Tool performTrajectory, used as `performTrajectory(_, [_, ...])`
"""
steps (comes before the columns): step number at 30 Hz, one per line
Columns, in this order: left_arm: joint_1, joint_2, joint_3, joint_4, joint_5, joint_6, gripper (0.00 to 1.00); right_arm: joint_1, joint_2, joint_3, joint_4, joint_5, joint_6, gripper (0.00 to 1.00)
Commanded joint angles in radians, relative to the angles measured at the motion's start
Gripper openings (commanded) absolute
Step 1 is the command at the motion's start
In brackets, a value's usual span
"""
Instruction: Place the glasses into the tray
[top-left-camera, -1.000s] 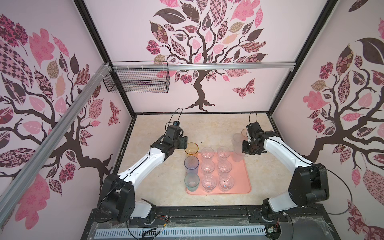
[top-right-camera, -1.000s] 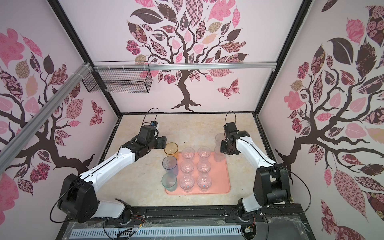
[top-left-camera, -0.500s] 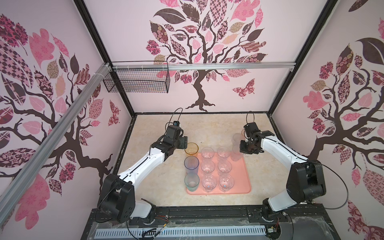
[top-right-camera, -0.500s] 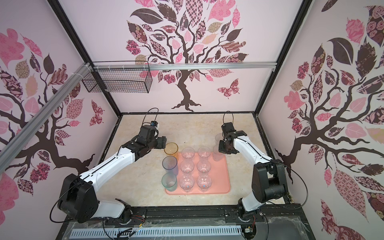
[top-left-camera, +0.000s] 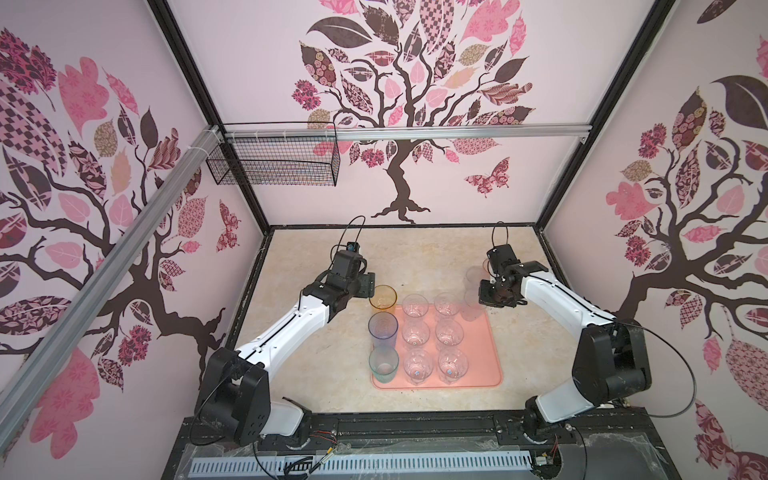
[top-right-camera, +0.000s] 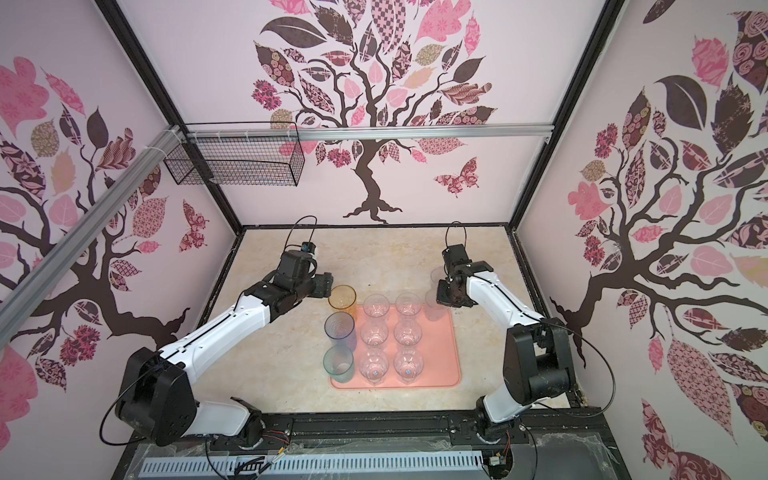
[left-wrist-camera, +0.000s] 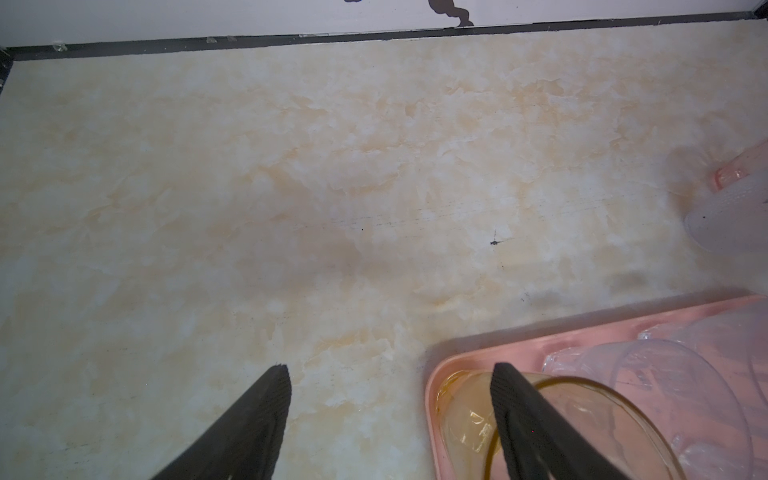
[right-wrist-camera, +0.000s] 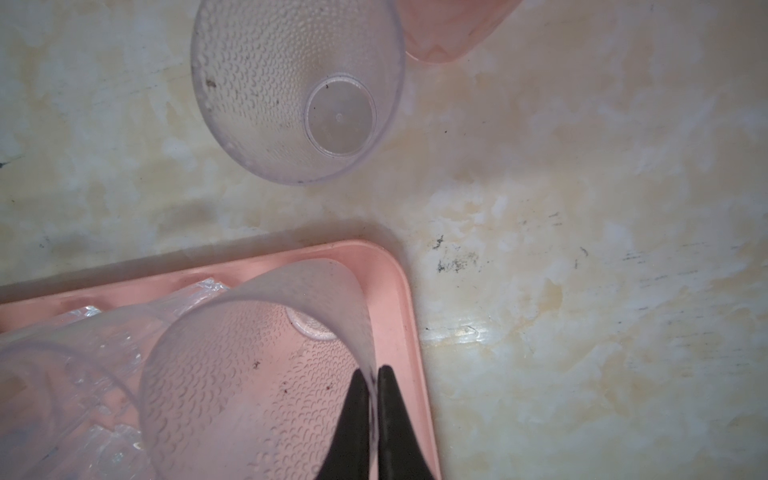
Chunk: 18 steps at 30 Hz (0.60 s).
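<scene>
Currently, right gripper (right-wrist-camera: 372, 376) is pinching frosted glass (right-wrist-camera: 249, 374) by its wall at tray (right-wrist-camera: 401, 286) corner for placement; left gripper (left-wrist-camera: 390, 374) is hovering spread.

White arm links (top-left-camera: 291, 328), black joints (top-left-camera: 232, 390)
</scene>
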Motion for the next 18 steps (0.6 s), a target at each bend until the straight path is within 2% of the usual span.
performTrajectory(1, [0.0,0.0,-0.023,0.02,0.002,0.008,0.8,0.01,0.024,0.005,-0.029,0.01,0.009,0.07])
performTrajectory(18, [0.001,-0.001,-0.024,0.02,0.01,0.007,0.8,0.016,0.012,0.067,-0.072,0.03,0.009,0.22])
